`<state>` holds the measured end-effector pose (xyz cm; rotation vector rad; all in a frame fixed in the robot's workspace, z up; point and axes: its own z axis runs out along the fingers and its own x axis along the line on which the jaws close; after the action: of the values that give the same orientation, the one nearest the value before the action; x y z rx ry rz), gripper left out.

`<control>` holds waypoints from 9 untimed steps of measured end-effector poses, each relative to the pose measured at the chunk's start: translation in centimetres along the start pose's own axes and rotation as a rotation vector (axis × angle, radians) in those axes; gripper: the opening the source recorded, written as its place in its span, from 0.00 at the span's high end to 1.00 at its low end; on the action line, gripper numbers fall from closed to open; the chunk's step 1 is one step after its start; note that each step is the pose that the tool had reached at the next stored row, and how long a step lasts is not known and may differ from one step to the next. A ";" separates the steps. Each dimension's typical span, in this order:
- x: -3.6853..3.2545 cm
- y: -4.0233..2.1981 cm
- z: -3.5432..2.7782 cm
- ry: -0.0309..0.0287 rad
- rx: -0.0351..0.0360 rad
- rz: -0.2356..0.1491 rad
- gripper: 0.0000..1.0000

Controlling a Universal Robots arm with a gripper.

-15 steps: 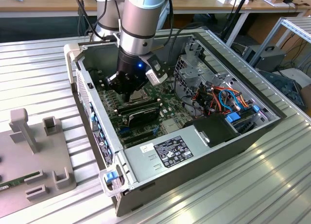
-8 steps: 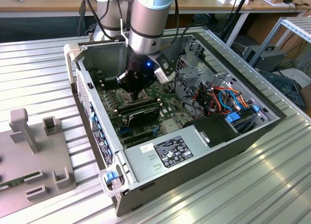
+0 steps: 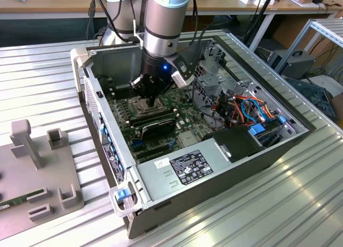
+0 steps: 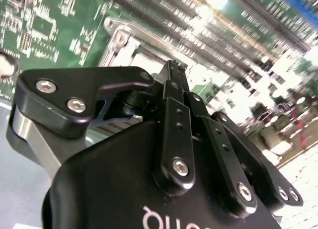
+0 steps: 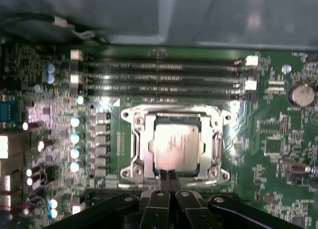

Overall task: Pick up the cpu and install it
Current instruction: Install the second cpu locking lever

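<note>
Cpu (image 5: 177, 145) lies flat in the socket frame (image 5: 130, 147) on the motherboard (image 5: 278, 139); the gripper (image 5: 167, 174) hovers at its edge, fingers pressed together, holding nothing. Light, stiff, likely fragile underneath; best held by opposite edges

Silver-grey arm descending from upper centre of the exterior view, wrist vertical, black gripper (image 3: 153, 98) pointing down, fingertips (image 5: 168, 175) apparently pressed together, nothing visibly between them

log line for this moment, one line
gripper: fingers shut, at cpu edge | cpu: lying in socket frame | motherboard: inside open pc case
</note>
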<state>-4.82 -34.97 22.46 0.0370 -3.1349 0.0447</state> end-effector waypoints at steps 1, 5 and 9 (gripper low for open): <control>-0.01 0.37 0.00 -0.0005 0.0000 0.000 0.89; -0.32 1.30 0.00 -0.0041 0.0002 0.000 0.89; -0.85 1.33 -0.02 -0.0059 0.0001 0.000 0.89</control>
<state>-4.00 -33.62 22.44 0.0368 -3.1408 0.0448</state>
